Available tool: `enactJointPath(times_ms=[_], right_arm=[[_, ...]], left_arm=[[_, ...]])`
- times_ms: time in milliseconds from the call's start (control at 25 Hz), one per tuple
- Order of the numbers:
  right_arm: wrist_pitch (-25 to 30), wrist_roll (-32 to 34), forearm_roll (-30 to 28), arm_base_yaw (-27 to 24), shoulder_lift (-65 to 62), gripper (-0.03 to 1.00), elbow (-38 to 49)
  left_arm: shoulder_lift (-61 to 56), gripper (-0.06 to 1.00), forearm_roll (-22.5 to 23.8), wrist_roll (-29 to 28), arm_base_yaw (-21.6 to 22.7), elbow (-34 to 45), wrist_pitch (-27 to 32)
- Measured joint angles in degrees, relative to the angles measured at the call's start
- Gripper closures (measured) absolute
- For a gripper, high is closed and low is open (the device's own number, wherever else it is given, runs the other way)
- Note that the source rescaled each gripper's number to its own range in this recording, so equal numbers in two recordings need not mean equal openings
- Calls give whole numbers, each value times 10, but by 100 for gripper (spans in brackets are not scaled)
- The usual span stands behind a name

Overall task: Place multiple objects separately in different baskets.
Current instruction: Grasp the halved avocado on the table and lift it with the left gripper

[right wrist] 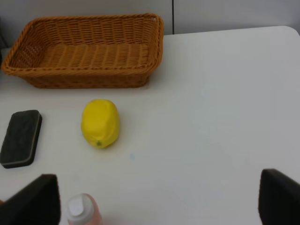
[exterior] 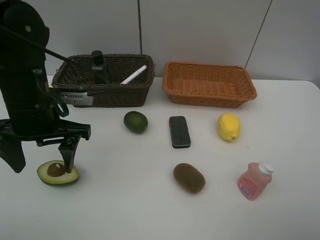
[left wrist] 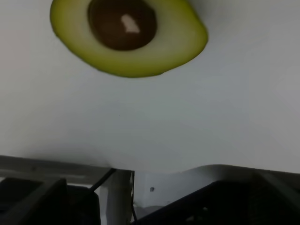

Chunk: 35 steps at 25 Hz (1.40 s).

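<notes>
Nearest the camera on the white table (exterior: 125, 215) you've got the pink plastic bottle with a white cap (exterior: 255, 181) over on the right. The fuzzy brown kiwi (exterior: 189, 178) is around the middle, and the halved green avocado with its brown pit facing up (exterior: 58, 173) is way off to the left. The left gripper (exterior: 42, 162) hangs right over that half avocado with its jaws spread wide and nothing in them. One finger (exterior: 68, 156) lines up with the pit, but I can't tell if it touches. The right gripper (right wrist: 159, 201) only shows in its own wrist cam, also spread wide and empty, above the table near the bottle's cap.

Next row back: whole dark green avocado (exterior: 135, 122), flat black rectangular eraser (exterior: 179, 131), yellow lemon (exterior: 228, 126), all apart from each other.

At the back, the dark brown woven wicker basket (exterior: 127, 92) holds the dark pump bottle (exterior: 100, 67) and the white-and-pink marker (exterior: 134, 75). The light orange woven wicker basket (exterior: 209, 97) sits just beside it on the right.
</notes>
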Motion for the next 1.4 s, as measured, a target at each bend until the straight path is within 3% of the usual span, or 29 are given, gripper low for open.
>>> enactJointPath(times_ms=[240,600,760,960,1400], right_arm=[[0,0,0,0,0,-3,0],[0,0,0,0,0,-3,0],[0,0,0,0,0,-3,0],[0,0,0,0,0,-3,0],[0,0,0,0,0,-3,0]], left_arm=[[18,-6,-8,-39,15,4,-45],[60,-6,-17,-80,76,4,-85],[80,-6,-27,-89,97,4,-132],[132,-6,-53,-91,101,4,-167],[181,-6,-54,-92,102,5,-183]])
